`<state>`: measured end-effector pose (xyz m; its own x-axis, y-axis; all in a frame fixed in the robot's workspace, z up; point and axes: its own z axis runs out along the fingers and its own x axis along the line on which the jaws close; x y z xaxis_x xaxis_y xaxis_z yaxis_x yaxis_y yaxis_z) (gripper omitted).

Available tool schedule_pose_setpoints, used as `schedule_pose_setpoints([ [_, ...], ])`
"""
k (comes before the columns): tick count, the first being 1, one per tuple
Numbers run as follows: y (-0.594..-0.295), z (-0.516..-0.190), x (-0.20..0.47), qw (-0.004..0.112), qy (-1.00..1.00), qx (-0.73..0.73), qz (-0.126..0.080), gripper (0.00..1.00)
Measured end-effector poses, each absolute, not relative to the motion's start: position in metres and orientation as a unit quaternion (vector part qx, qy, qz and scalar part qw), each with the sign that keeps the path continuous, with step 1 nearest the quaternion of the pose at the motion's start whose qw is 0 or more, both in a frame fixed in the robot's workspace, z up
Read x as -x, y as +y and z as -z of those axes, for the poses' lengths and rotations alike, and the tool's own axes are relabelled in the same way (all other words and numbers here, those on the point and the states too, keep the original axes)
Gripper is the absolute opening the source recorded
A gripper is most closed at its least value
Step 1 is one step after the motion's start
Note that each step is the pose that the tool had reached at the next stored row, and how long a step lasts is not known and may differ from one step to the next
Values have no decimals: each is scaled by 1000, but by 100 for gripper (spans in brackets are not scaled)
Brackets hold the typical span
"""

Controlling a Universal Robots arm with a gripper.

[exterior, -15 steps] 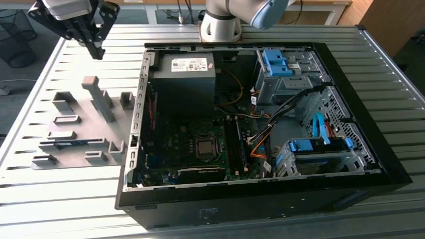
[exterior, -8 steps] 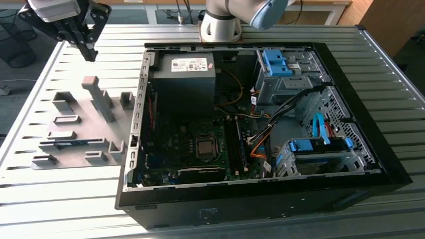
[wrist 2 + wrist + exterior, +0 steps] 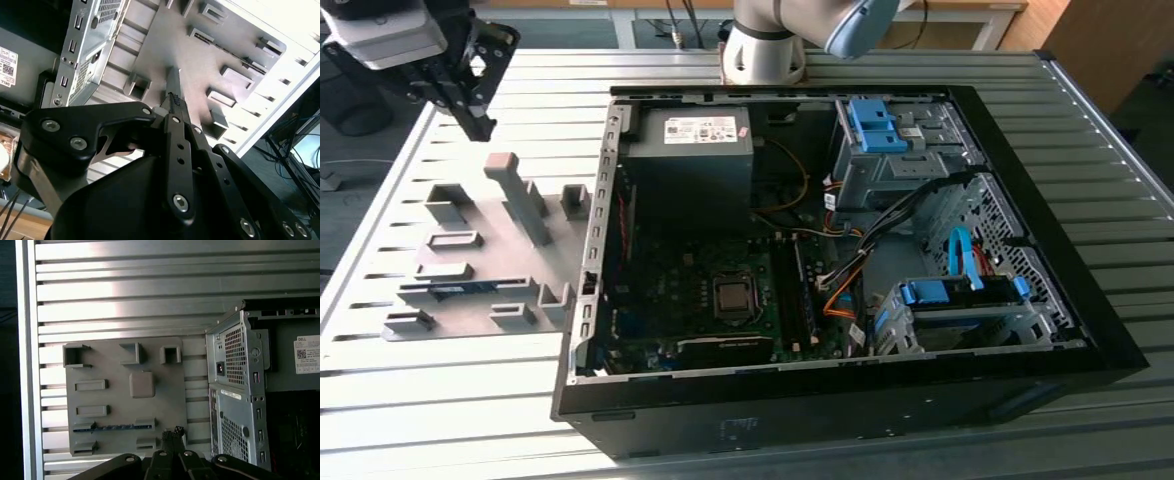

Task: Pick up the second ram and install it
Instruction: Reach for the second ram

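Open PC case (image 3: 881,395) sits on the slatted table (image 3: 454,400), just beside the grey holder plate (image 3: 494,265), on the plate's side toward the exterior view's right. Inside the case I see the PSU (image 3: 687,150) w/ a white label, the motherboard (image 3: 707,290), orange and black cables (image 3: 841,285), and two drive cages (image 3: 887,140) w/ blue latches.

The plate carries several grey blocks (image 3: 447,205) plus one tall post (image 3: 520,200). The second ram (image 3: 454,290) sits in a slot on the plate, between blocks, toward the plate's end nearest the exterior cam.

Arm base (image 3: 761,50) stands at the table's far edge, beyond the plate and behind the case. The gripper (image 3: 480,130) hangs above the plate's far end, pointing down, clear of the post and well apart from the ram. Its tips look pressed together, w/ nothing between them.

The first wrist view looks straight down on the plate (image 3: 115,400). There the ram (image 3: 117,427) reads as a thin blue strip, w/ the gripper (image 3: 172,432) in front and the case's perforated rear panel (image 3: 235,385) beside the plate. The second wrist view looks along the gripper (image 3: 173,97) from behind its linkage, w/ the plate (image 3: 200,65) beyond. I can't make out the ram there.
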<state>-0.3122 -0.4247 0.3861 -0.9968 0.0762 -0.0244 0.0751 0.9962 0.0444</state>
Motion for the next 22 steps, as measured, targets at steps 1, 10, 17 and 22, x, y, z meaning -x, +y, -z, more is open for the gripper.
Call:
schedule_pose_setpoints([
  [1, -426, -386, 314, 13, 999, -38, -22, 11],
  [10, -428, -386, 317, 13, 999, -38, -22, 11],
  [17, -428, -386, 318, 13, 999, -38, -22, 11],
  [22, -428, -386, 323, 13, 999, -38, -22, 11],
])
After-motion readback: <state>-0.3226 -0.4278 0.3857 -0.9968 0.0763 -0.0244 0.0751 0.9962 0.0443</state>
